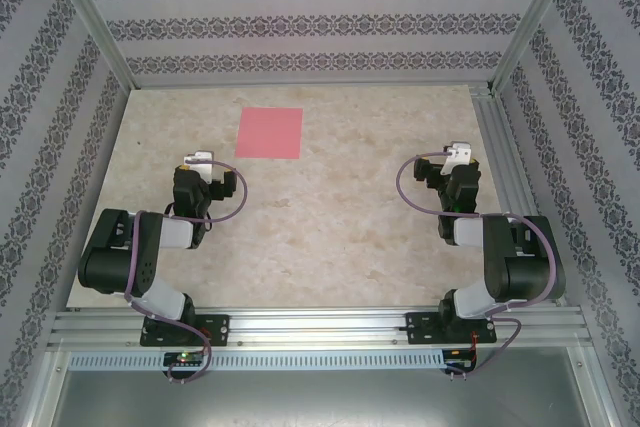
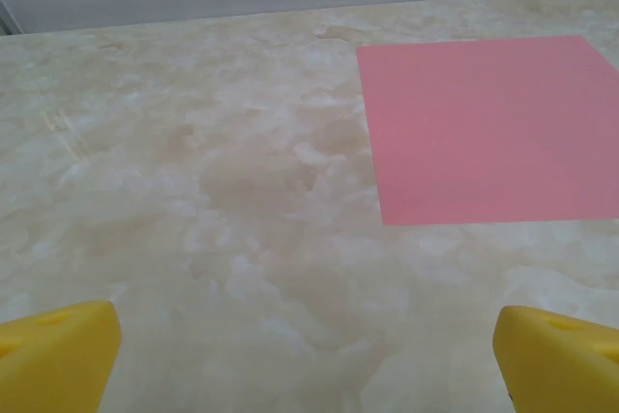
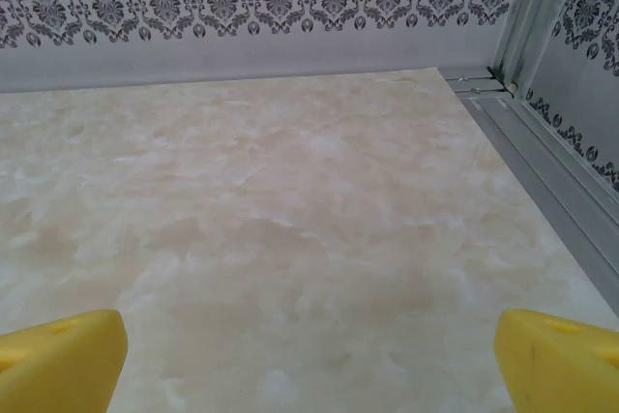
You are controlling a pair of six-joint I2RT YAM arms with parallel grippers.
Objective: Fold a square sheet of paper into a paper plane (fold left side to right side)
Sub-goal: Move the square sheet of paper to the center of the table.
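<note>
**Pink sheet lies flat on the table; both grippers stand open, apart from it**

In the overhead view, the left arm sits folded at the lower left of the frame. The left gripper points toward the back wall. In the left wrist view its yellow fingers show at the two bottom corners, spread wide, with bare marbled table between them.

The square sheet of paper lies flat and uncreased in the upper middle of the overhead frame, left of centre. It is up and to the right of the left gripper, near it but not touching. In the left wrist view it fills the upper right, and its right edge runs out of the frame.

At the right of the overhead frame, the right gripper also points toward the back wall, well apart from the sheet. In the right wrist view its yellow fingers are spread just as wide at the bottom corners, over bare table. A metal rail runs along the right edge beneath the patterned wall.
</note>
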